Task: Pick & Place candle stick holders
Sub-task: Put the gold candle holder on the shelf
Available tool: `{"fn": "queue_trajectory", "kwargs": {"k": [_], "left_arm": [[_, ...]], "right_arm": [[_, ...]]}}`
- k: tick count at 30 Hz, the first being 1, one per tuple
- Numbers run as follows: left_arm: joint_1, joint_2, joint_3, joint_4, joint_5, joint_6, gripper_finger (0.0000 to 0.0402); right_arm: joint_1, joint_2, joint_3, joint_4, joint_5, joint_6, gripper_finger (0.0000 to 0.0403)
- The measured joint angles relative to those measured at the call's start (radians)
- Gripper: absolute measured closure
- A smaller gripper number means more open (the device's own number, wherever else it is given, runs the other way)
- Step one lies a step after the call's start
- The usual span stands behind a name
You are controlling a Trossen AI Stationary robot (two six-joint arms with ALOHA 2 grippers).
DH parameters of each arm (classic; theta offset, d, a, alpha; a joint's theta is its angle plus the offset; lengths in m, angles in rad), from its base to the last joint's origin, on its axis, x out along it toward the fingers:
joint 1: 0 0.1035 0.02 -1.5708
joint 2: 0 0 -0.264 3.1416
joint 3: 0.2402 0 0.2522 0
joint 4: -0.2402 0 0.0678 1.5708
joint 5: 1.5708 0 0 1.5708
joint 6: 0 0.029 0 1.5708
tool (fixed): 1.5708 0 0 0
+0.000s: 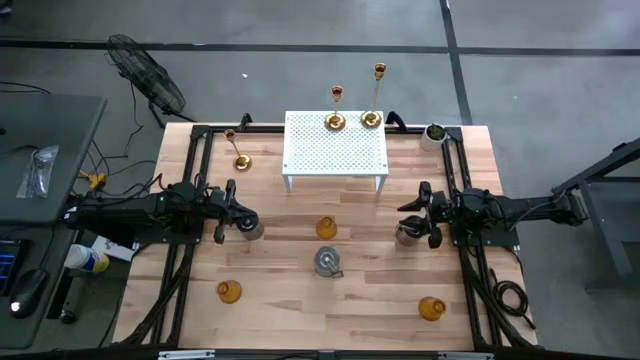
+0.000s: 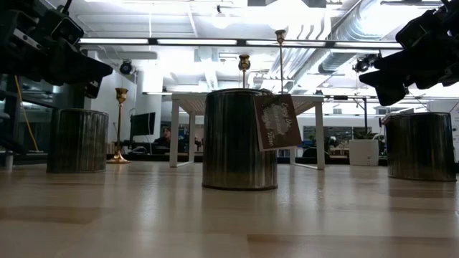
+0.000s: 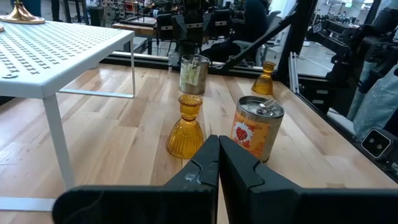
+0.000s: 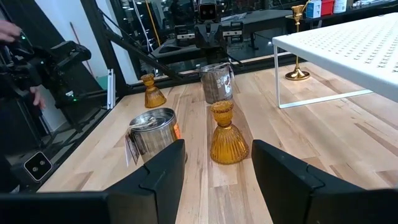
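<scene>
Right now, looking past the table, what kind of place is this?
Probably a robotics lab or workshop: exposed ducts overhead, a bare concrete floor, a standing fan, and two arms mounted at a wooden table.

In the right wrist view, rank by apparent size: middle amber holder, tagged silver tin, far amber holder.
1. Tagged silver tin and middle amber holder: look alike, both near.
2. Far amber holder: smallest, though farther off.

Seen from above: white perforated metal stand (image 1: 335, 150) at the back of the pale wooden table (image 1: 290, 300), bearing two tall gold candlesticks (image 1: 335, 121). Third gold stick (image 1: 241, 160) left of it. Squat silver jar-like holder (image 1: 327, 262) mid-table, amber glass holder (image 1: 326, 228) just behind.
</scene>
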Motion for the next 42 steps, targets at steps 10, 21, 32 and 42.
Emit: {"fn": "queue_trajectory", "kwargs": {"k": [10,21,32,42], "left_arm": [[0.000,0.000,0.000,-0.003,-0.015,0.000,0.0402],[0.000,0.045,0.122,-0.136,-0.246,0.053,0.0402],[0.000,0.107,0.172,-0.159,-0.654,0.052,0.0370],[0.000,0.108,0.173,-0.321,-0.901,-0.141,0.0237]], "right_arm": [[0.000,0.000,0.000,0.000,0.000,0.000,0.0224],[0.000,0.000,0.000,0.000,0.000,0.000,0.0224],[0.000,0.000,0.000,0.000,0.000,0.000,0.0224],[0.000,0.000,0.000,0.000,0.000,0.000,0.0224]]}}
